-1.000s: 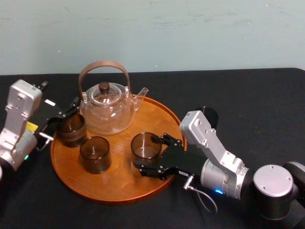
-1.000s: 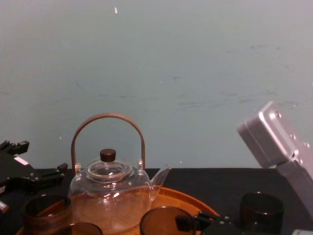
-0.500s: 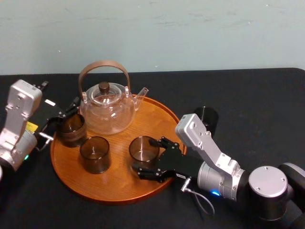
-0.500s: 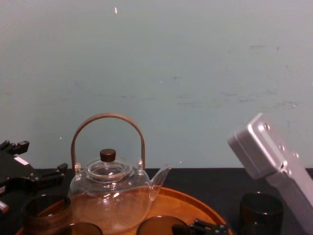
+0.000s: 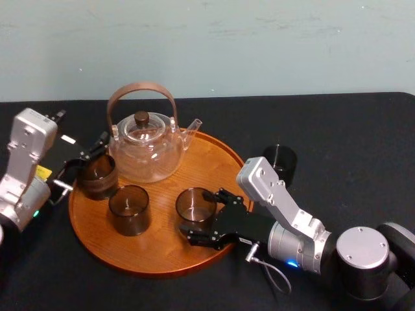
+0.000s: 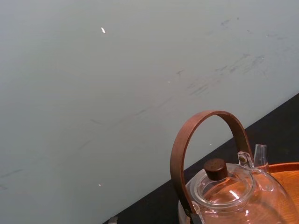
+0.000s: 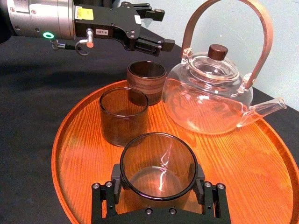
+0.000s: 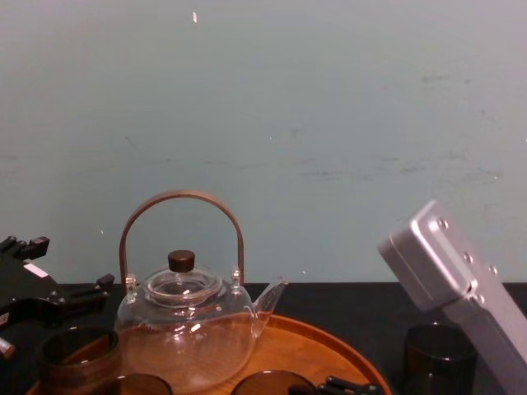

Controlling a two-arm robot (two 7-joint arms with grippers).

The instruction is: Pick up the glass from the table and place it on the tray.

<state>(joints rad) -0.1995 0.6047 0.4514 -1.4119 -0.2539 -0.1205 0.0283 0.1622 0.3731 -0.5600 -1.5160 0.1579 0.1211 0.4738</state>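
Observation:
On the round wooden tray (image 5: 162, 259), my right gripper (image 5: 196, 211) is shut on a clear smoky glass (image 5: 196, 203); its rim (image 7: 158, 161) sits between the two black fingers (image 7: 114, 183) low over the wood. Two more glasses stand on the tray: a smoky one (image 5: 129, 208) and a brown one (image 5: 97, 175). Another dark glass (image 5: 280, 162) stands on the black table, to the right of the tray. My left gripper (image 5: 86, 162) hangs open at the tray's left edge, beside the brown glass (image 7: 146, 81).
A clear glass teapot (image 5: 144, 148) with a brown arched handle stands at the back of the tray (image 8: 329, 344). The right forearm (image 8: 449, 276) rises near the dark glass (image 8: 439, 354). A pale wall closes off the far side of the black table.
My right gripper has brought the glass slightly lower over the tray. The left arm has not moved.

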